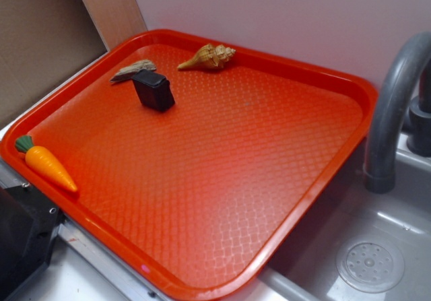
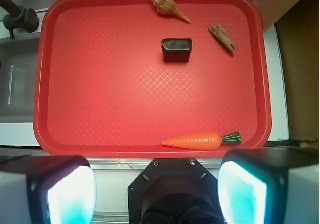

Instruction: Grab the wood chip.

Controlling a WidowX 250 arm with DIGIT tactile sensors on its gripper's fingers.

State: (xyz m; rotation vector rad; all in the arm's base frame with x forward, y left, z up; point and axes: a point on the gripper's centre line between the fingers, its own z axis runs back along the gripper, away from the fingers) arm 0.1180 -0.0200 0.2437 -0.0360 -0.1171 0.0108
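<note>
The wood chip (image 1: pixel 133 71) is a small grey-brown sliver lying flat at the far left corner of the red tray (image 1: pixel 323 72). In the wrist view the wood chip (image 2: pixel 222 38) lies at the upper right of the tray (image 2: pixel 50 73). My gripper (image 2: pixel 157 191) is open and empty, its two pads wide apart. It hangs high above the tray's near edge, far from the chip. The gripper does not show in the exterior view.
A black block (image 1: pixel 153 89) (image 2: pixel 176 49) stands just beside the chip. A tan seashell (image 1: pixel 209 56) (image 2: pixel 169 6) lies at the far rim. A toy carrot (image 1: pixel 47 165) (image 2: pixel 200 141) lies by the near edge. A grey faucet (image 1: pixel 394 106) and sink basin (image 1: pixel 370 264) adjoin the tray.
</note>
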